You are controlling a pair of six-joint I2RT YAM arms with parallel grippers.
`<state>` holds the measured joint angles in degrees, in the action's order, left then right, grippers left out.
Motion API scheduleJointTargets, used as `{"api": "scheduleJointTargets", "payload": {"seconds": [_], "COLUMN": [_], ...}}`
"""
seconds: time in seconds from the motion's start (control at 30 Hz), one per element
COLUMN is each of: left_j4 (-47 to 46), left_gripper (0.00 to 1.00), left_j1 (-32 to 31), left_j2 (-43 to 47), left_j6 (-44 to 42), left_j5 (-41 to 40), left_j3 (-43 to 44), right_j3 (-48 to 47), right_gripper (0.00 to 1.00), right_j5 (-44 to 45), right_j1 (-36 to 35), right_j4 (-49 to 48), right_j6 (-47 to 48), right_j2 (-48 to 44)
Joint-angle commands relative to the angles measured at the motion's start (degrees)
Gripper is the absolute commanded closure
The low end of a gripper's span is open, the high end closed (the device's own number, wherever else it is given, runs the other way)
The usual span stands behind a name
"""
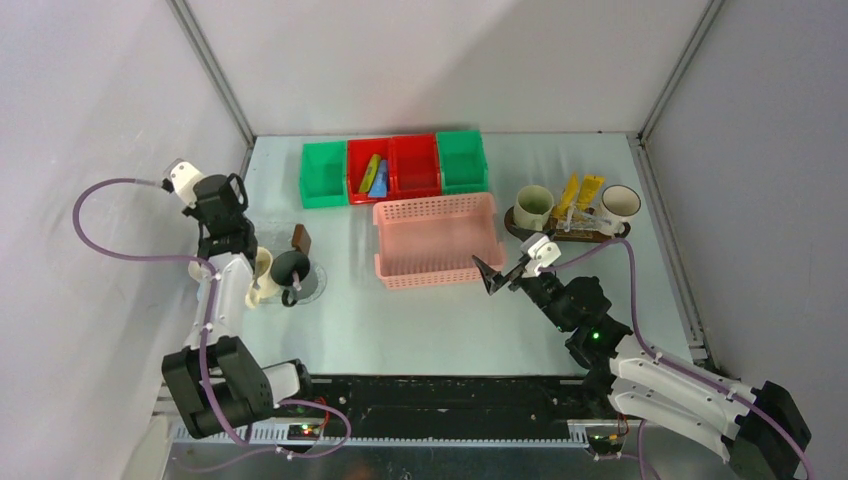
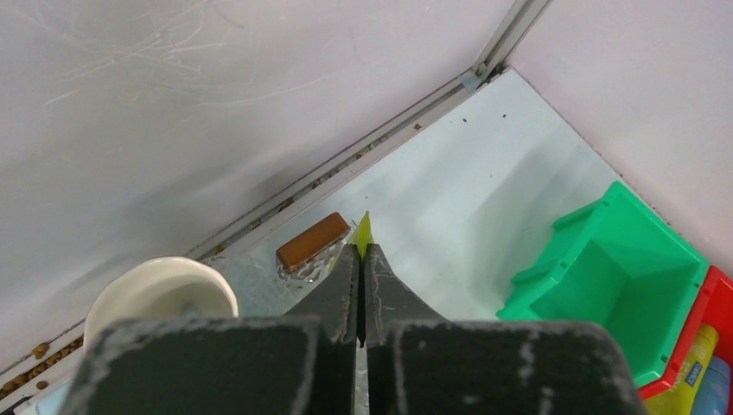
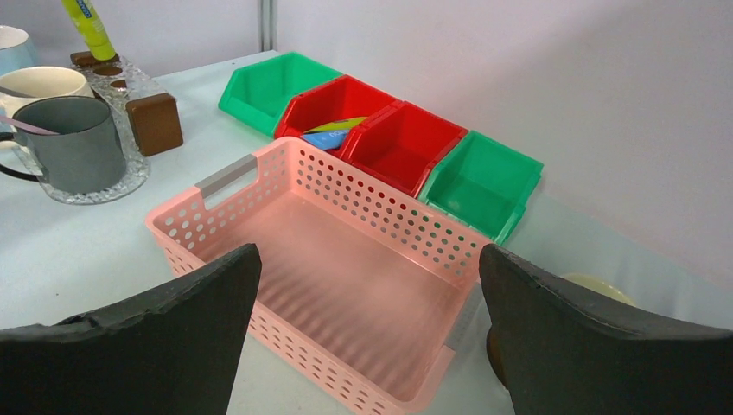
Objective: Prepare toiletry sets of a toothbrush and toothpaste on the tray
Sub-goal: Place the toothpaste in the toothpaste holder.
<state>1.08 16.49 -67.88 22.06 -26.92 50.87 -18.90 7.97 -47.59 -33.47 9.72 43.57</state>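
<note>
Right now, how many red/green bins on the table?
4, in one row at the back: left green bin, left red bin holding tubes, right red bin, right green bin. None look hidden.

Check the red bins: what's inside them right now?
The left red bin holds a yellow-green tube and a blue tube lying close together; anything beneath them is covered. The right red bin shows only its bare floor.

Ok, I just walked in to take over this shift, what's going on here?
The left tool, up by the left wall, is shut on a yellow-green tube. The right tool hangs open and empty beside the pink basket. The tray at right holds two mugs and yellow tubes; a dark mug sits at left.
</note>
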Motion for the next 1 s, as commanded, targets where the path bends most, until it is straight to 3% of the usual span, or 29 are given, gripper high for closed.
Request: {"api": "scheduleJointTargets", "payload": {"seconds": [0.0,0.97], "left_j4": [-4.18,-5.78], "left_gripper": [1.00,0.96], "left_j1": [0.48,0.63], "left_j2": [-0.52,-7.38], "left_j6": [1.07,4.44], "left_j5": [-2.46,-1.56], "left_j3": [-0.46,-3.81], "right_j3": [0.21,0.79], "right_gripper": [0.00,0.01], "right_j5": [1.71,1.76], "right_j1": [0.35,0.31], "right_j4": [-3.47,-4.19], "right_j6": [0.56,-0.23], "right_j2": [0.11,-0.33]}}
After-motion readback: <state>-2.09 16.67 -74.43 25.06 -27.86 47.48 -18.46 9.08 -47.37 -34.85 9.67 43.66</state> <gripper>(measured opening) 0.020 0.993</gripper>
